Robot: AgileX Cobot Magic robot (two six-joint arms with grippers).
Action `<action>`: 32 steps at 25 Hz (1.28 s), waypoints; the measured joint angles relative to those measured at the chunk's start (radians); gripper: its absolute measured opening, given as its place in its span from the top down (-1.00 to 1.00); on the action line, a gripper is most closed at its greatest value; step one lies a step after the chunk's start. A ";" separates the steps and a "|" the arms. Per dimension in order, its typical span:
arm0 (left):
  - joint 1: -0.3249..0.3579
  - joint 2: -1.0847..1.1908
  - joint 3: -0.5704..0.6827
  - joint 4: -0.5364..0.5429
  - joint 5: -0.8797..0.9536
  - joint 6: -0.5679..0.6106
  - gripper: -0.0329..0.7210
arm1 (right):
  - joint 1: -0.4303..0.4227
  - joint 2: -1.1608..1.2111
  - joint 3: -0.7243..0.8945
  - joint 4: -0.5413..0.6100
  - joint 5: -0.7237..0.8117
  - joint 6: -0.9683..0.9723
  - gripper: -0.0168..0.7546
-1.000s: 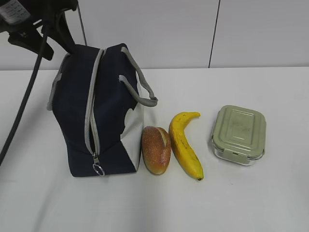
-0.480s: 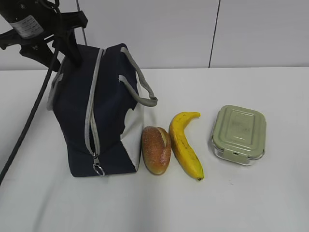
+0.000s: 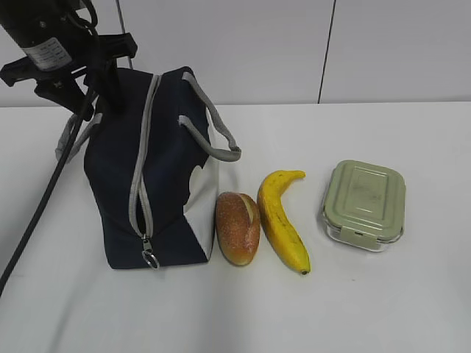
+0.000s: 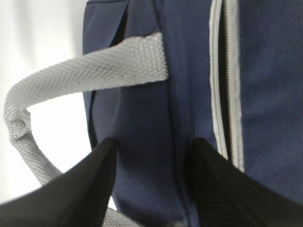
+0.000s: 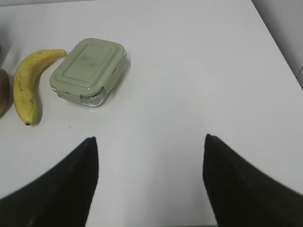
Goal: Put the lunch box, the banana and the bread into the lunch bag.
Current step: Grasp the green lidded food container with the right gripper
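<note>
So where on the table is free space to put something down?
Bare table runs along the front edge, below the bag, bread and banana, and right of the lunch box. Between bag, bread and banana it is crowded.

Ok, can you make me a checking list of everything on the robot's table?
Surface: white table, bare in front.
Job's things: lunch bag upright, zipper open; bread beside it; banana next; lunch box rightmost, lid on. None is packed.
Clutter: nothing seen.
Grippers: left gripper open, astride the bag's top by a grey strap; right gripper open, empty, above bare table.
Cables: black cable hanging from the left arm.
Surroundings: pale wall panels.
</note>
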 joint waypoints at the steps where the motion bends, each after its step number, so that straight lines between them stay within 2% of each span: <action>1: 0.000 0.000 0.000 0.000 0.000 0.000 -0.03 | 0.000 0.000 0.000 0.000 0.000 0.000 -0.41; 3: 0.000 0.000 0.000 0.000 0.000 0.000 0.10 | 0.000 0.000 0.000 0.000 0.000 0.000 -0.41; 8: 0.000 0.000 0.000 0.000 0.002 0.009 0.75 | 0.000 0.000 0.000 0.000 0.000 0.000 -0.41; 10: 0.000 0.000 0.000 0.000 0.004 0.011 0.88 | 0.000 0.000 0.000 0.000 0.000 0.000 -0.41; 27: 0.000 0.000 0.000 -0.013 -0.024 0.012 0.91 | 0.000 0.000 0.000 0.000 0.000 0.000 -0.41; 32: 0.000 0.000 0.000 -0.018 -0.029 0.012 0.91 | 0.000 0.000 0.002 0.013 -0.103 0.000 -0.41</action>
